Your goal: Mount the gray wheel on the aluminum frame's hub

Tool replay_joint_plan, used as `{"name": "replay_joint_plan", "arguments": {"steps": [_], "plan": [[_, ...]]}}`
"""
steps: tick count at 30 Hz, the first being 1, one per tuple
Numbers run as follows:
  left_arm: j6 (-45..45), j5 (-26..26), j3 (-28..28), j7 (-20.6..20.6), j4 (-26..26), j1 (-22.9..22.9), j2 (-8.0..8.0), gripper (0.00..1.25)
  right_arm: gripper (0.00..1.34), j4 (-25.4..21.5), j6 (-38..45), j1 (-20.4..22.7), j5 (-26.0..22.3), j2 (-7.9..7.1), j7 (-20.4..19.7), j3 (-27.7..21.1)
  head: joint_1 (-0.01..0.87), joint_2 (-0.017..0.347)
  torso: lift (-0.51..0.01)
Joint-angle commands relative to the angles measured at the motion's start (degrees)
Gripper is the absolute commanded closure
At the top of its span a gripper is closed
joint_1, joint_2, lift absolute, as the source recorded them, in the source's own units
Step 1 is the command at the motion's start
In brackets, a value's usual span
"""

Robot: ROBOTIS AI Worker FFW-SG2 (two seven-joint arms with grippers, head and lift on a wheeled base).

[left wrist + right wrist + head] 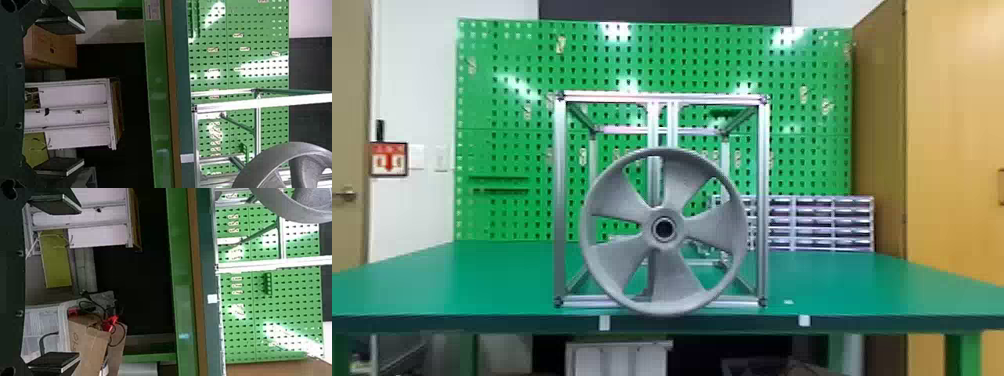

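Observation:
The gray wheel (672, 287) stands upright at the front of the aluminum frame (560, 200), its dark center bore facing the camera and its lower rim overlapping the frame's bottom bar. Whether it sits fully on the hub cannot be told, as the wheel hides the hub. In the left wrist view my left gripper (58, 96) is open, its two fingers far apart with nothing between them, and part of the wheel (270, 160) shows farther off. My right gripper (55, 284) is open and unloaded in the right wrist view, away from the wheel (289, 207) and the frame (274, 263).
The frame stands on a green table (457, 285), close to its front edge. Behind it are a green pegboard (502, 110) and a drawer cabinet (812, 225). Below table height are a white shelf unit (74, 94) and a cardboard box (86, 344) with cables.

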Motion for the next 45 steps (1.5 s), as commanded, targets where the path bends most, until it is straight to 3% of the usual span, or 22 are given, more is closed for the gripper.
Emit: {"name": "replay_joint_plan", "arguments": {"steps": [1, 45], "plan": [[0.0, 0.0, 0.1, -0.2, 0.1, 0.0, 0.00, 0.11, 0.00, 0.3, 0.1, 0.0, -0.1, -0.04, 0.2, 0.2, -0.005, 0.006, -0.499], [0.1, 0.5, 0.0, -0.7, 0.7, 0.0, -0.26, 0.11, 0.00, 0.7, 1.6, 0.1, -1.8, -0.30, 0.9, 0.0, -0.005, 0.006, -0.499]]}}
